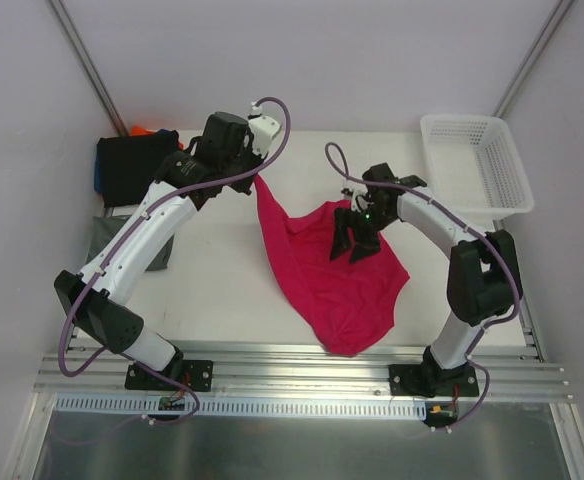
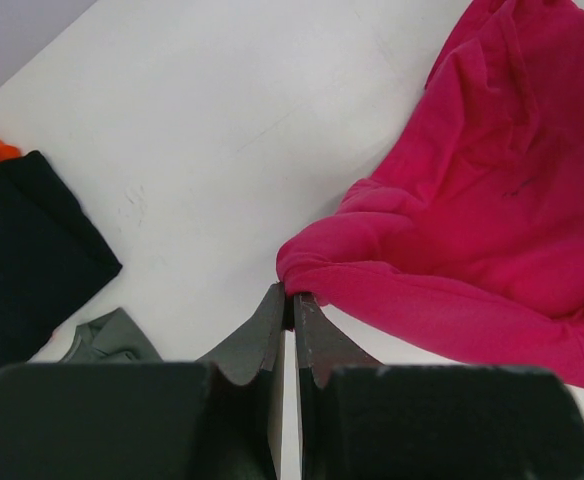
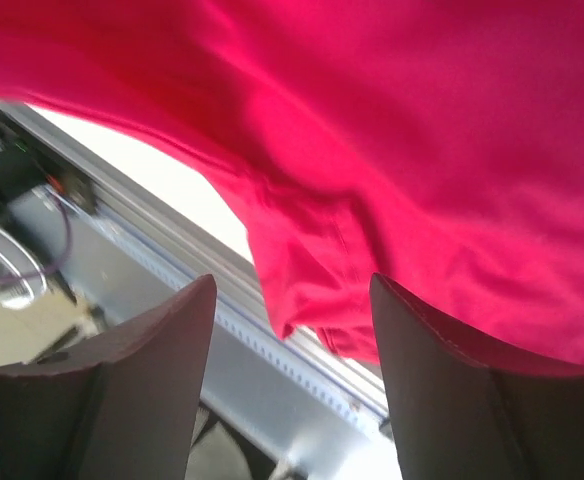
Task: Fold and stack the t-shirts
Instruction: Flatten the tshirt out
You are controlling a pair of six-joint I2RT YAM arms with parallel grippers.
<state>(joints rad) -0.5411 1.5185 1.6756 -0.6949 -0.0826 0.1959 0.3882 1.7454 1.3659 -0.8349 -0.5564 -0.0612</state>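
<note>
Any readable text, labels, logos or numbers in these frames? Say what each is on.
None readable.
The pink shirt, black shirt and basket show no print.
A faint dark mark on the pink shirt in the left wrist view is too small to read.

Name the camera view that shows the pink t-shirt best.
Top external: the pink t-shirt shows nearly whole, one corner pinched by the left gripper. Left wrist shows only the pinched edge and nearby folds; right wrist, just a close-up fold.
</note>
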